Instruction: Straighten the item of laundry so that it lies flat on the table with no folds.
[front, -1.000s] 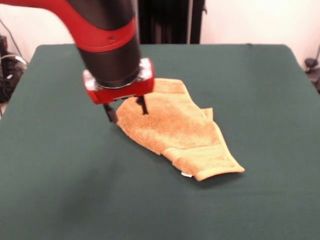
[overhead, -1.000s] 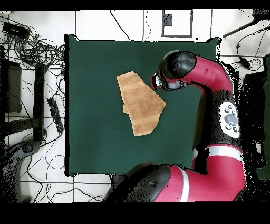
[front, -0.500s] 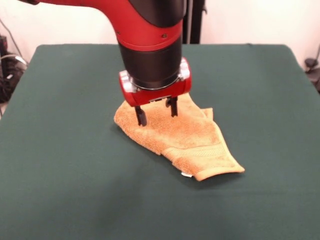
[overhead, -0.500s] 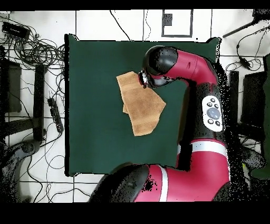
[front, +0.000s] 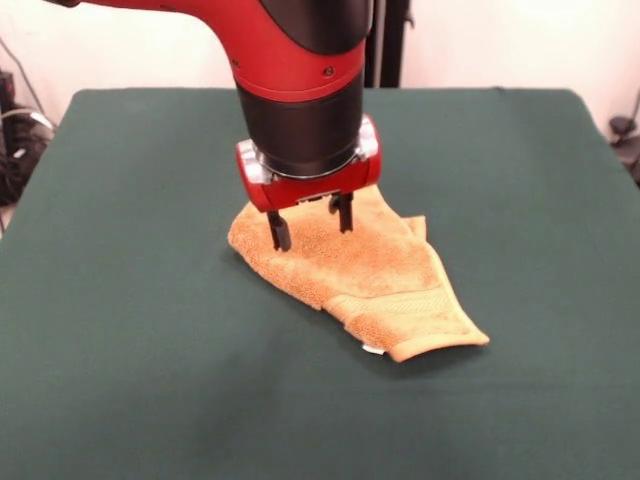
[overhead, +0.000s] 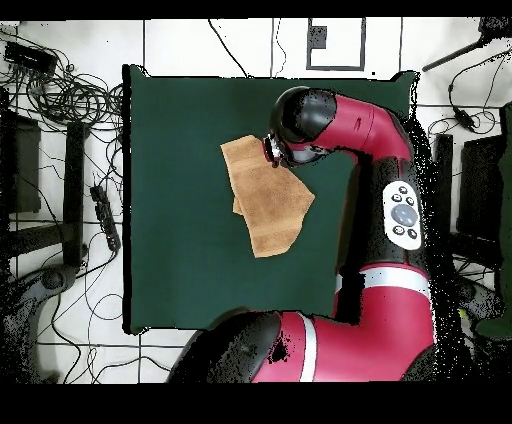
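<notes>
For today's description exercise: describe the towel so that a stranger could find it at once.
Start at the big dark green table. Near its middle, under the red arm's open gripper, lies a small golden-orange towel. It is the only cloth there, rumpled and folded, with a ribbed band near one end.

A golden-orange towel (front: 352, 262) with a looped terry texture is seen on the dark green table (front: 150, 380). A ribbed woven band (front: 405, 303) of the same orange, slightly paler, is shown near the towel's end, and a small white tag (front: 373, 350) is seen at the edge beside that band. The arm (front: 290, 60) above the towel is coloured red and black, with a red collar edged in silver just over the black gripper (front: 310, 222). In the overhead view the towel (overhead: 265, 200) appears a flatter tan-orange against the green table (overhead: 180, 250), and the arm (overhead: 390, 200) a deeper crimson with a grey button panel.
</notes>
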